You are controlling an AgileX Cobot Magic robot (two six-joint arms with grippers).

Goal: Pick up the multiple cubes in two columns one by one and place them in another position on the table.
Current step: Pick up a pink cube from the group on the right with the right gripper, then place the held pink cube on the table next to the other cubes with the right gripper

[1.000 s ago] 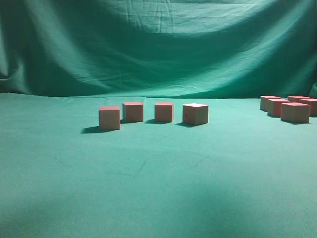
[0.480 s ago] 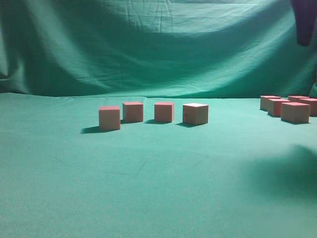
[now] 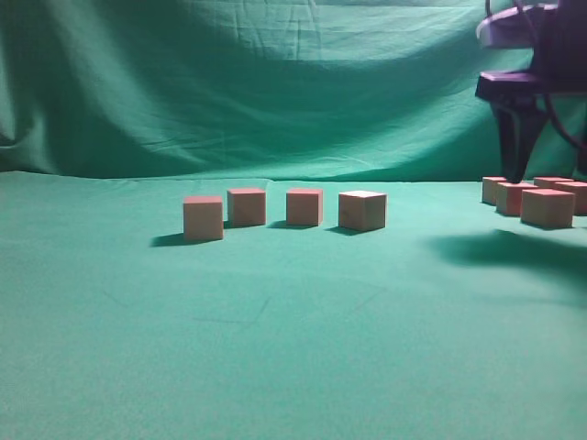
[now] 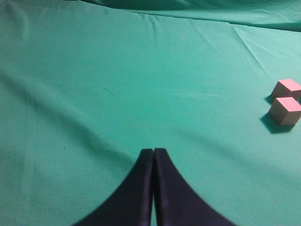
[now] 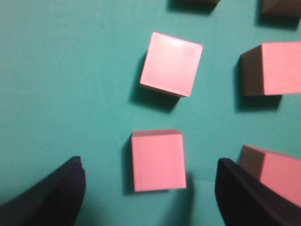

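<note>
Nearest you, the left gripper (image 4: 154, 155) hangs over bare green surface (image 4: 117, 84) w/ jaws pressed together, holding nothing. Farther out on the right, the right gripper (image 5: 150, 188) hovers jaws wide, empty, straddling one cube (image 5: 157, 160) of the cluster (image 3: 537, 197). Risk as I judge it: neighbours sit close, esp. the one just beside the right-hand jaw, so a descent slightly off-centre could clip or shove it, or trap two. Cubes look small, matte, pink-red tops, tan sides, unmarked; four more (image 3: 283, 211) stand in a row mid-surface.
</note>
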